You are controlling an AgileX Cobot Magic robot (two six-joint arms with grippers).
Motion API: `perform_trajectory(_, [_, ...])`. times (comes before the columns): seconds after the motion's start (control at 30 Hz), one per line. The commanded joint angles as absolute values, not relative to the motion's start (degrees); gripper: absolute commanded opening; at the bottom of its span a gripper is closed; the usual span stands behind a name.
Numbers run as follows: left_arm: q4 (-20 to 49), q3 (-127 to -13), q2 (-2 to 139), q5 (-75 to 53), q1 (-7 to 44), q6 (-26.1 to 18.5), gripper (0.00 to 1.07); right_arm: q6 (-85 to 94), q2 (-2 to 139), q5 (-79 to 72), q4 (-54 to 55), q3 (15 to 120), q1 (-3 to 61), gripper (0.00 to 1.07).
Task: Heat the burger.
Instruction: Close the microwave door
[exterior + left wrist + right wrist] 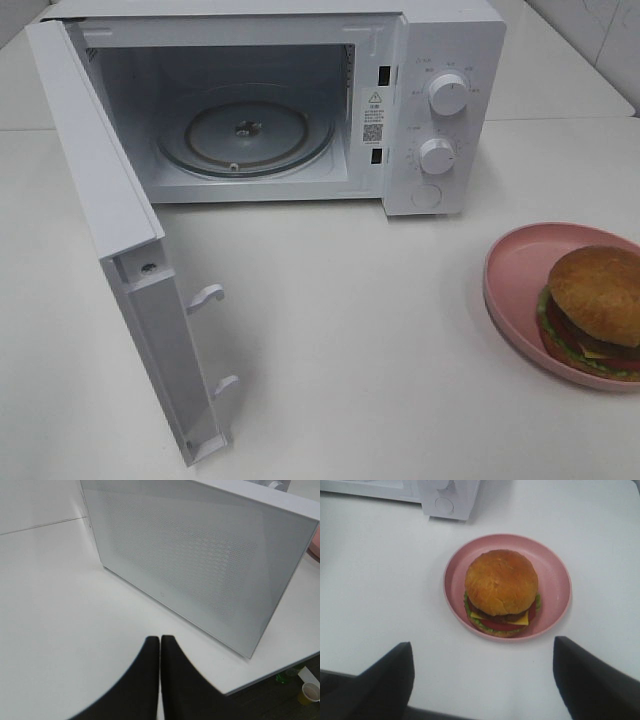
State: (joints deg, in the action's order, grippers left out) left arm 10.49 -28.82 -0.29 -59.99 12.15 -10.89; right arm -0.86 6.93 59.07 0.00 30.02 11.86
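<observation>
Burger [592,312] on plate [512,275], cut off by frame edge.

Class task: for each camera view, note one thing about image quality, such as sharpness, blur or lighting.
High view: even, soft light, microwave sharp. Left wrist view: shut fingers blurred, door hazy. Right wrist view: burger fairly clear, dark fingertips out of focus.

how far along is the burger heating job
Done: the microwave door hangs open, the turntable bare. In hand: the open right gripper faces the burger on its pink plate, apart from it. Left: load it, shut the door, set the knobs.
</observation>
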Motion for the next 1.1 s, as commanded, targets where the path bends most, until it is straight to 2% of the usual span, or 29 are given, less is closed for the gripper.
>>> perform_trajectory(0.03, [11.97, -30.08, -1.09, -55.75, 12.15, -10.71, 0.0, 0.4, 3.27, 56.78, 0.0, 28.99, 11.57, 0.7])
perform_trajectory(0.23, [15.99, -30.02, 1.95, -43.95, 12.15, -10.89, 0.0, 0.4, 0.11, 56.78, 0.0, 28.99, 11.57, 0.7])
perform_trajectory(0.43, [15.81, -30.02, 9.74, -40.85, 12.15, -11.12, 0.0, 0.4, -1.95, 56.78, 0.0, 28.99, 11.57, 0.69])
perform_trajectory(0.6, [15.53, -29.79, 24.92, -34.72, 12.15, -11.29, 0.0, 0.0, -1.95, 56.78, 0.0, 28.99, 11.57, 0.62])
perform_trajectory(0.7, [15.53, -29.79, 27.5, -33.23, 12.15, -11.34, 0.0, 0.0, -1.95, 56.78, 0.0, 28.99, 11.57, 0.61])
perform_trajectory(0.77, [15.53, -29.79, 37.18, -26.93, 12.15, -11.29, 0.0, 0.0, -1.95, 56.78, 0.0, 28.99, 11.57, 0.61])
perform_trajectory(0.87, [15.53, -29.79, 39.88, -24.92, 12.15, -11.29, 0.0, 0.0, -1.95, 56.78, 0.0, 28.99, 11.57, 0.61])
perform_trajectory(0.93, [15.76, -29.79, 49.56, -16.79, 12.15, -11.29, 0.0, 0.0, -1.95, 56.78, 0.0, 28.99, 11.57, 0.61])
perform_trajectory(1.03, [15.76, -29.79, 51.91, -14.73, 12.15, -11.29, 0.0, 0.0, -1.95, 56.78, 0.0, 28.99, 11.57, 0.61])
perform_trajectory(1.1, [15.76, -29.79, 59.47, -8.54, 12.26, -12.03, 0.0, 0.0, -1.95, 56.78, 0.0, 28.99, 11.57, 0.61])
